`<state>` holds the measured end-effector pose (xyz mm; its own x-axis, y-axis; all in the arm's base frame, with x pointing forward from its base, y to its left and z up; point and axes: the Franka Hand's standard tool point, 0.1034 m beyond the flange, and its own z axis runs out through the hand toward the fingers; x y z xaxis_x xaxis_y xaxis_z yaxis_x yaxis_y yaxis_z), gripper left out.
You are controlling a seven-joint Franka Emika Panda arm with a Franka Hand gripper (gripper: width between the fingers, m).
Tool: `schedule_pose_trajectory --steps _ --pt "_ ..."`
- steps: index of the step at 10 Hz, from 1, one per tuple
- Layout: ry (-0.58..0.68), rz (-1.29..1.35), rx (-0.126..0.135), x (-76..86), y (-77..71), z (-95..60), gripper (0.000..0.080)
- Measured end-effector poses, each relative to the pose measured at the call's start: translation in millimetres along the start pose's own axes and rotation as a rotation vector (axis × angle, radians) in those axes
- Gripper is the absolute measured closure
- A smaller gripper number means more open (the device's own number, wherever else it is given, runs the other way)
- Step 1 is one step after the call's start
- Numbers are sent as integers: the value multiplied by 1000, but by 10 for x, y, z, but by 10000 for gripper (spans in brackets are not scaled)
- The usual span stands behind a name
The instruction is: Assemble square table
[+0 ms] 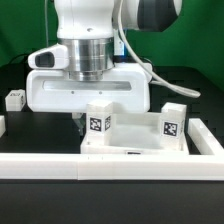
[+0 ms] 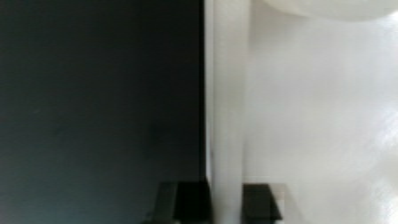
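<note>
The square tabletop (image 1: 135, 138) lies just behind the long white rail (image 1: 40, 168), with some legs visibly fitted. The gripper (image 2: 224, 203) has its jaws narrowed onto the top's rim and seems to clamp it. A leg block (image 1: 14, 99) lies well apart at the exterior view's left, so fitting the legs appears to be partly done.

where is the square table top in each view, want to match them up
Exterior view: the table top sits low in the centre, directly under the gripper, behind the long front rail.
Wrist view: the table top is the bright white surface beside the dark table, its rim between the fingers.
Shared landmark: the gripper, closed on that rim.
</note>
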<state>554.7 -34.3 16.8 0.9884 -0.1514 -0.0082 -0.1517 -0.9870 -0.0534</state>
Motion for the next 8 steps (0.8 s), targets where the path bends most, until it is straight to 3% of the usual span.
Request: schedule_pose_trajectory --steps 3,5,7,8 --pt "-4 -241 -21 -9 66 17 739" --pt "20 -263 -39 -21 154 23 739" --pt "-34 -548 -38 29 160 21 739" --pt "-46 -697 -57 83 95 23 739"
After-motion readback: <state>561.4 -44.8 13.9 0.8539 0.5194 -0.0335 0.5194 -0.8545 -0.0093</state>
